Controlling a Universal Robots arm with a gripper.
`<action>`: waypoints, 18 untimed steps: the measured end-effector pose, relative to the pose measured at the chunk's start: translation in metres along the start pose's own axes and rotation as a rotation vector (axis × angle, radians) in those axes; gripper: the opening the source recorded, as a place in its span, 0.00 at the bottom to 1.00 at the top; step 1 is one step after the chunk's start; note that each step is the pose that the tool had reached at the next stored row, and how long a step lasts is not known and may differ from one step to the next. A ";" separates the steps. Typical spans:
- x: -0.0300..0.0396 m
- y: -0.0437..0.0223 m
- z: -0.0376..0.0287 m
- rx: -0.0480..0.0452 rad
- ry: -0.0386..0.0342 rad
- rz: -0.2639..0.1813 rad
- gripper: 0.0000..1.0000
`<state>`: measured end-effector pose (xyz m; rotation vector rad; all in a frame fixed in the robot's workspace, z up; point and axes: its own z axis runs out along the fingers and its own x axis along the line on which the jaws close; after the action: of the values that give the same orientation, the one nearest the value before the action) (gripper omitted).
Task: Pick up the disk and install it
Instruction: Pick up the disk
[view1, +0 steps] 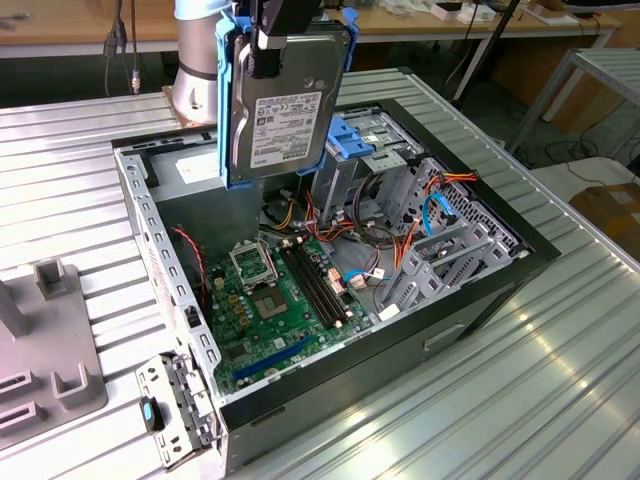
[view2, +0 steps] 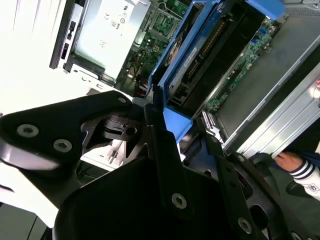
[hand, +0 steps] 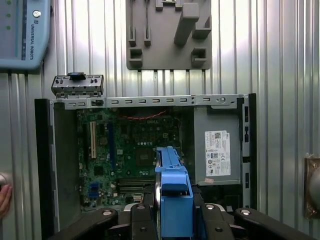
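- The pincer (view1: 285, 42) is gripping the disk (view1: 285, 115) by its top edge. Its jaws are closed onto the disk's flat faces, so the drive is hanging upright with its label facing the exterior camera.
- The disk is hovering above the open computer case (view1: 520, 265) and touching nothing. It is probably being held this high to clear the case walls.
- In the first wrist view the disk is showing edge-on over the motherboard (hand: 125, 150), with the power supply (hand: 217, 152) off to one side.
- The drive bays (view1: 385, 165), fitted with a bare blue bracket (view1: 352, 135), are sitting just beside the disk on the exterior view's right. They are likely where the disk belongs.
- The case is lying on its side on the ribbed counter (view1: 90, 190), leaving its interior open upward for access from above.
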<state>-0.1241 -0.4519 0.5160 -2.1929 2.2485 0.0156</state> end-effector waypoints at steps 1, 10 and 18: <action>0.0000 0.0000 0.0000 -0.0001 0.0000 0.000 0.37; 0.0087 -0.0018 0.0009 -0.0002 -0.0003 0.041 0.37; 0.0241 -0.0031 0.0042 -0.0004 -0.0003 0.041 0.37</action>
<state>-0.1217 -0.4760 0.5117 -2.1468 2.2929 0.0164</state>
